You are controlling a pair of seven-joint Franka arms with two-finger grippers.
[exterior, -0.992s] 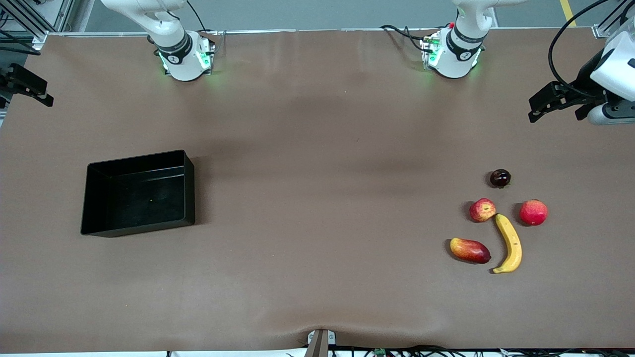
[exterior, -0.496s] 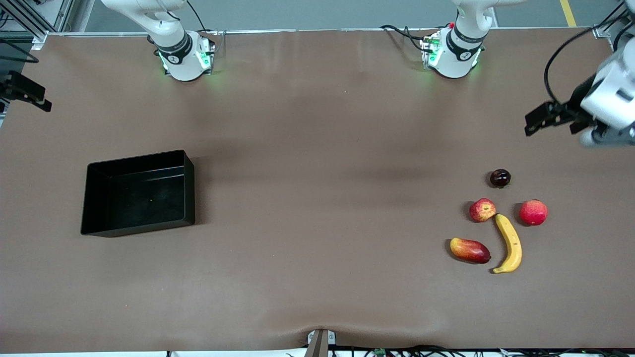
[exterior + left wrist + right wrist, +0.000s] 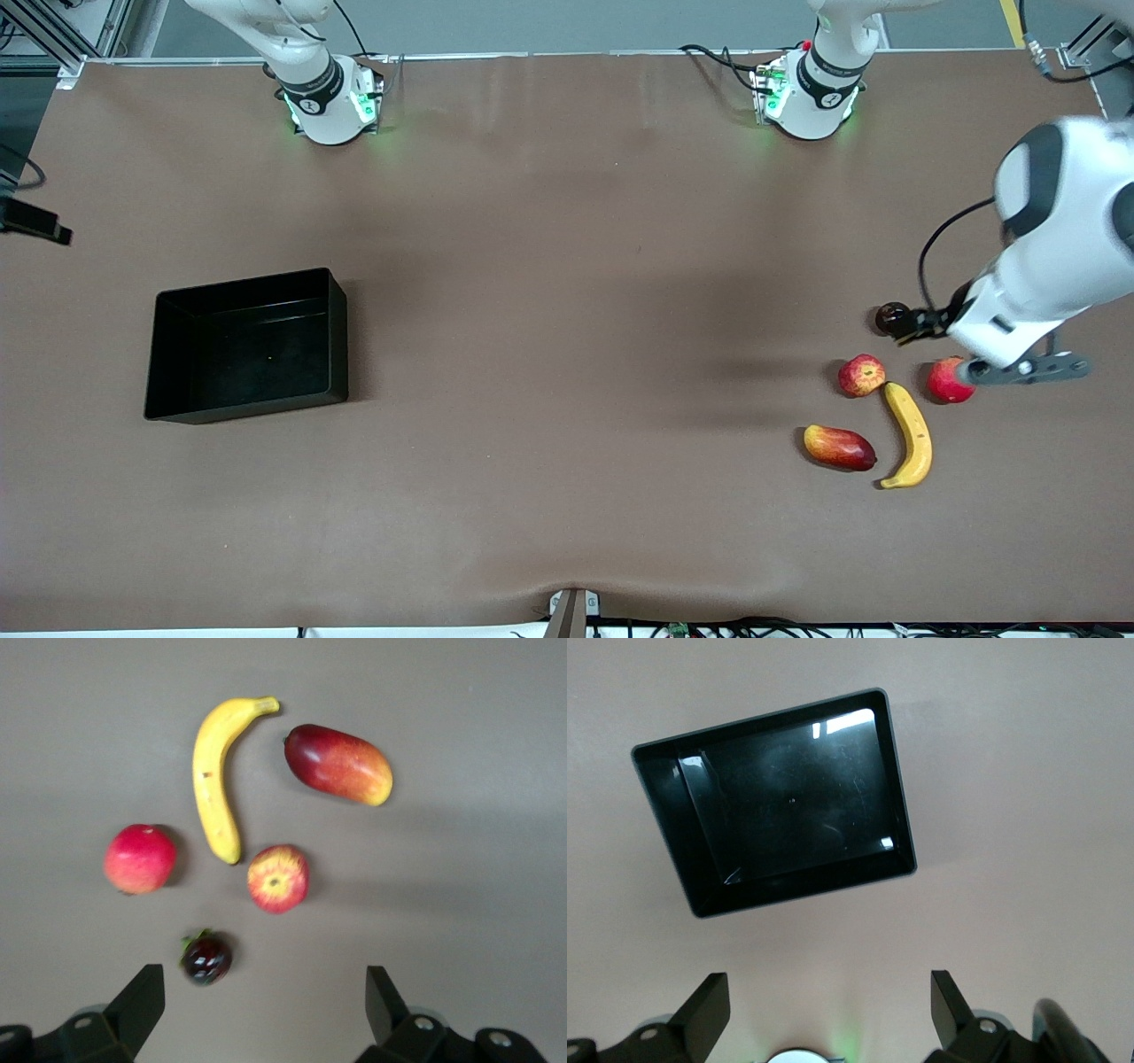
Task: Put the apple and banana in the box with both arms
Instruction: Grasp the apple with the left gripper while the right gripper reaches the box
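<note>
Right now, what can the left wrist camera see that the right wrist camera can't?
Only the left wrist view shows the fruit: the banana, the apple, a pink-red fruit, a mango-like fruit and a small dark fruit. Only the right wrist view shows the box, with nothing in it. Both show brown table and an open hand: the left hand and the right hand.

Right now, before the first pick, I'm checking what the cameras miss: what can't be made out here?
- Front view: the left arm's wrist covers part of the evenly pink-red round fruit and the edge of the small dark round fruit. It hides most of the left tool, seen open only in the left wrist view.
- Front view: the picture's edge cuts off the right tool. The right wrist view shows it open near the glossy black plastic tray.
</note>
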